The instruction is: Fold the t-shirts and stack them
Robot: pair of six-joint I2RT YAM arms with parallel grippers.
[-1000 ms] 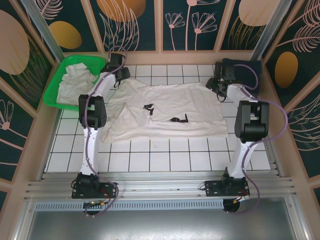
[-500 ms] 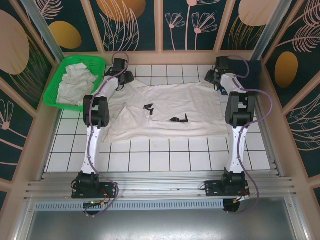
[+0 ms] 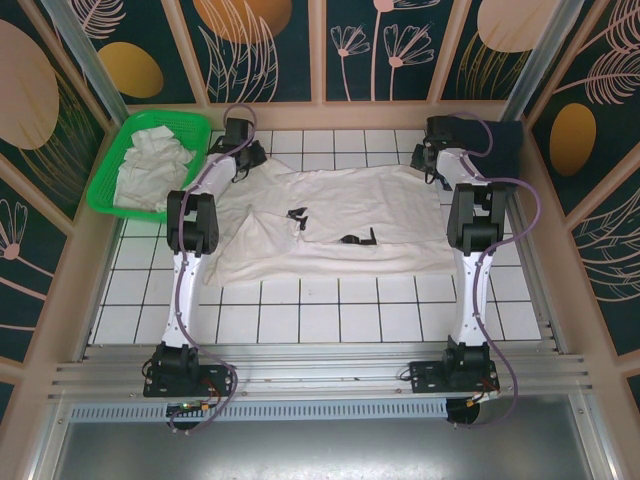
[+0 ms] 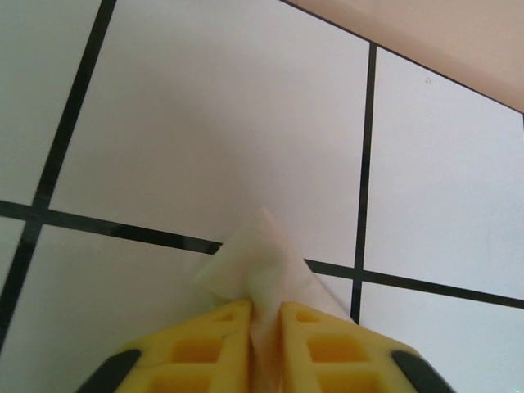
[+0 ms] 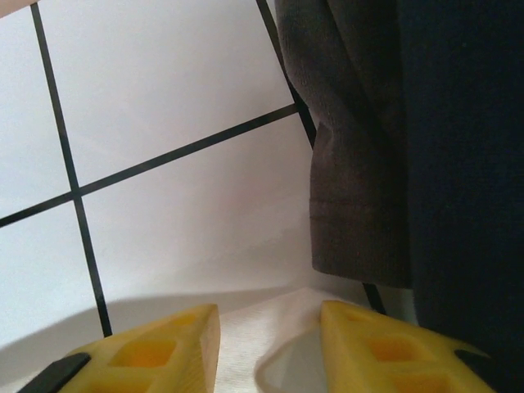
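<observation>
T-shirt corner now tight in left end effector, loose before.

Robot lab: enclosed tiled table

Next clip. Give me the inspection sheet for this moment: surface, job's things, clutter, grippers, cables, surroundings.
Surface: white tiled table with black grout lines, bare near the arms.
Job's things: one white t-shirt spread across the far half, its left part bunched; more white shirts heaped in the green basket at far left.
Clutter: dark cloth at the far right corner.
Grippers: left gripper, jaws shut on a corner of the t-shirt; right gripper, jaws apart with white cloth between them.
Cables: purple cables looped along both arms.
Surroundings: dark leaf-patterned panels; aluminium rail at the near edge.
</observation>
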